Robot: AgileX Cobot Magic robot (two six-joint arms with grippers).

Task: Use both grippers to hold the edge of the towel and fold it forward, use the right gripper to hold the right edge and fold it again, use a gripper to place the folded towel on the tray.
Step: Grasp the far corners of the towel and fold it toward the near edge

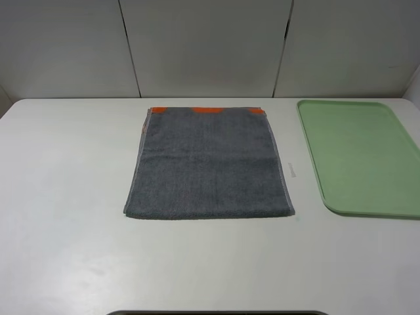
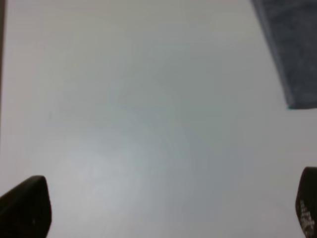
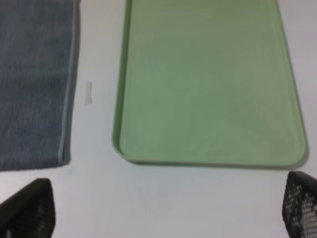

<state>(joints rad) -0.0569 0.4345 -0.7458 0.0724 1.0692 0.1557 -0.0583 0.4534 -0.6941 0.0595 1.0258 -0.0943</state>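
Left fingers (image 2: pixel 25 208): spread wide apart, empty, poised over bare white surface (image 1: pixel 65 197) beside a corner of the towel (image 1: pixel 210 164).
Right fingers (image 3: pixel 27 208): spread wide apart, empty, facing the near edge of the tray (image 1: pixel 361 157).
Towel: grey, orange far strip, flat, mid-surface.
Tray: green, right of towel, not touching.

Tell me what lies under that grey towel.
The towel lies flat on the white table. At its far edge orange bits peek out; anything beneath is hidden.
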